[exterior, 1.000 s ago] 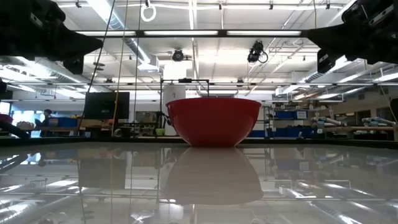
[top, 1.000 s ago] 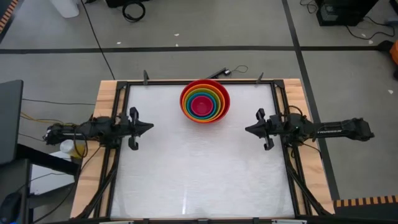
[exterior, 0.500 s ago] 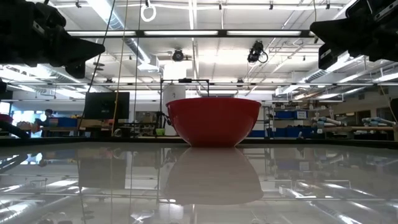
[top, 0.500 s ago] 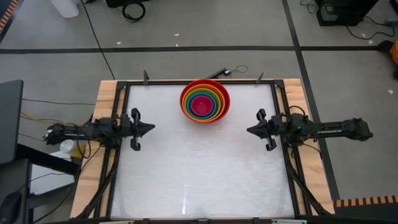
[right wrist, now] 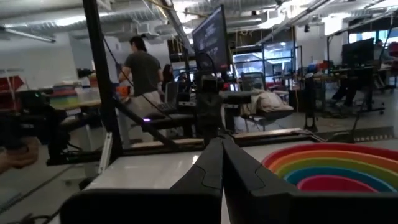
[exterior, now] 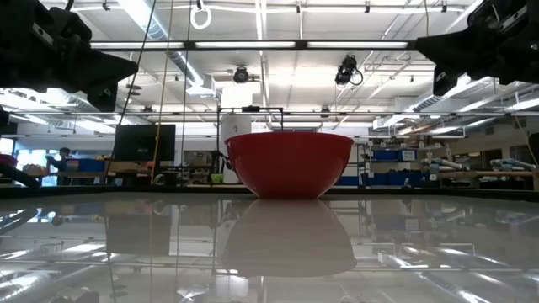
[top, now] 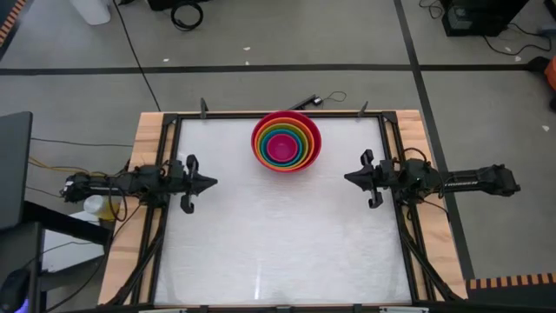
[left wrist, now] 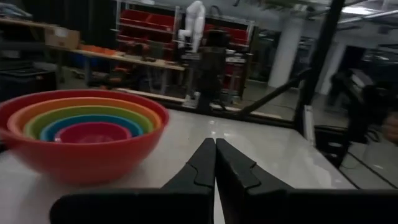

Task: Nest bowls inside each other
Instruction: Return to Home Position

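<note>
A stack of nested bowls stands by its base on the white table near the far edge, in the middle: a red outer bowl with orange, green, blue and pink ones inside. My left gripper hovers shut at the table's left edge, pointing level toward the right. My right gripper hovers shut at the right edge, pointing toward the left. Both are well clear of the bowls and hold nothing. The bowls also show in the right wrist view.
A black frame runs around the white table top. Cables lie on the floor beyond the far edge. A person stands in the room beyond the table's left side. Bare table surface lies between and in front of the arms.
My left gripper has sunk slightly and moved a little away from the table's left edge. The bowls have not moved.
</note>
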